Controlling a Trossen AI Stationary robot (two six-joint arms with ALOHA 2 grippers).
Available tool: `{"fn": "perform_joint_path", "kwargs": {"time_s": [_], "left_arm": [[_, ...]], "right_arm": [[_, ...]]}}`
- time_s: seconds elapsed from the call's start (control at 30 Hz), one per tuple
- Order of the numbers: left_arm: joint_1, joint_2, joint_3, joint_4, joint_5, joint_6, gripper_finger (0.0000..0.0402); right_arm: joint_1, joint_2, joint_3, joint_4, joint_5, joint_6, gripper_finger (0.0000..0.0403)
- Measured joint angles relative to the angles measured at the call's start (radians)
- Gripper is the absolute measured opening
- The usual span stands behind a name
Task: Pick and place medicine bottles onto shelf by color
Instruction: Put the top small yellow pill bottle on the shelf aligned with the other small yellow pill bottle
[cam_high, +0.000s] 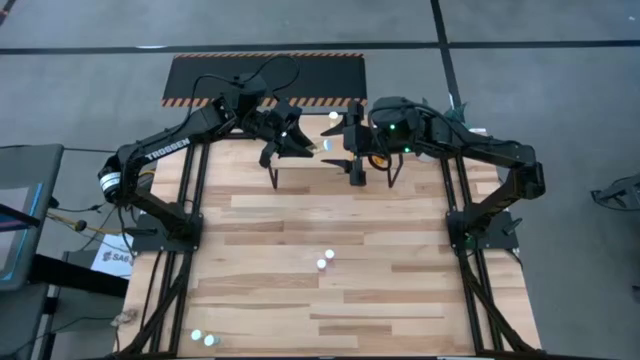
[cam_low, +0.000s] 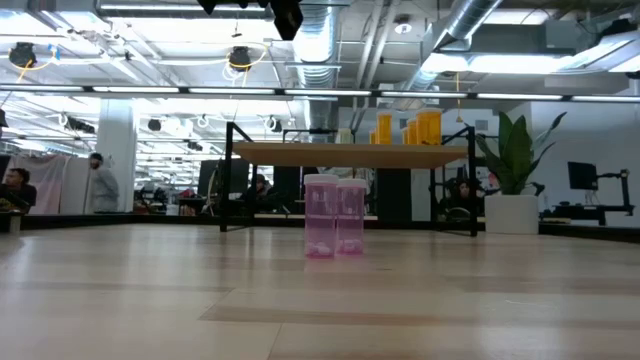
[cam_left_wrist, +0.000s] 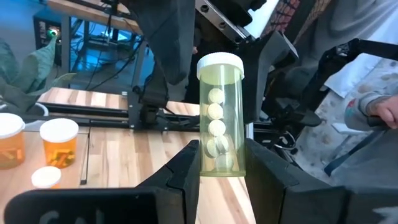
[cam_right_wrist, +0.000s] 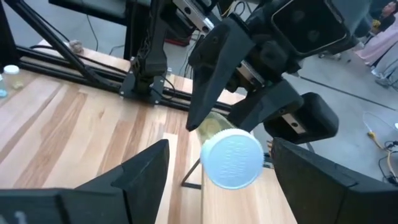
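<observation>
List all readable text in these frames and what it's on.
"TROSSEN": white letters along the left arm, in the high view.
"SA…": cut-off letters on a white sheet under the table's left edge; the rest is hidden.
Apart from faint, cut-off letters on the left claw's finger, nothing else can be read: the greenish bottle held in the left claw, the orange bottles on the shelf and the pink bottles show no legible labels.

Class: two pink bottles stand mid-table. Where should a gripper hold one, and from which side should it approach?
Grip one pink bottle on its round body just under the white cap, descending from above. It stands upright, very close beside its pink neighbour, so the fingers should probably close on its free sides, not into that gap.
</observation>
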Motion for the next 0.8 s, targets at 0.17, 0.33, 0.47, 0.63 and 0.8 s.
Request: {"fn": "perform_joint_path", "kwargs": {"time_s": [0.17, 0.33, 0.47, 0.63, 0.8], "left_arm": [[0.015, 0.0, 0.0, -0.013, -0.009, 0.001, 0.009], [0.031, 0.0, 0.0, -0.048, -0.01, 0.021, 0.009], [0.033, 0.0, 0.0, -0.086, -0.005, 0.063, 0.009], [0.033, 0.0, 0.0, -0.077, 0.004, 0.069, 0.009], [0.033, 0.0, 0.0, -0.074, 0.043, 0.076, 0.009]], "right_arm": [[0.0, 0.0, 0.0, -0.005, 0.0, 0.001, 0.0301], [0.0, -0.005, 0.0, -0.01, 0.0, 0.003, 0.0301], [0.001, -0.01, 0.0, -0.005, -0.002, 0.003, 0.0301], [0.0, -0.01, 0.0, -0.006, -0.002, 0.003, 0.0301], [0.0, -0.01, 0.0, -0.007, -0.003, 0.002, 0.0301]]}}
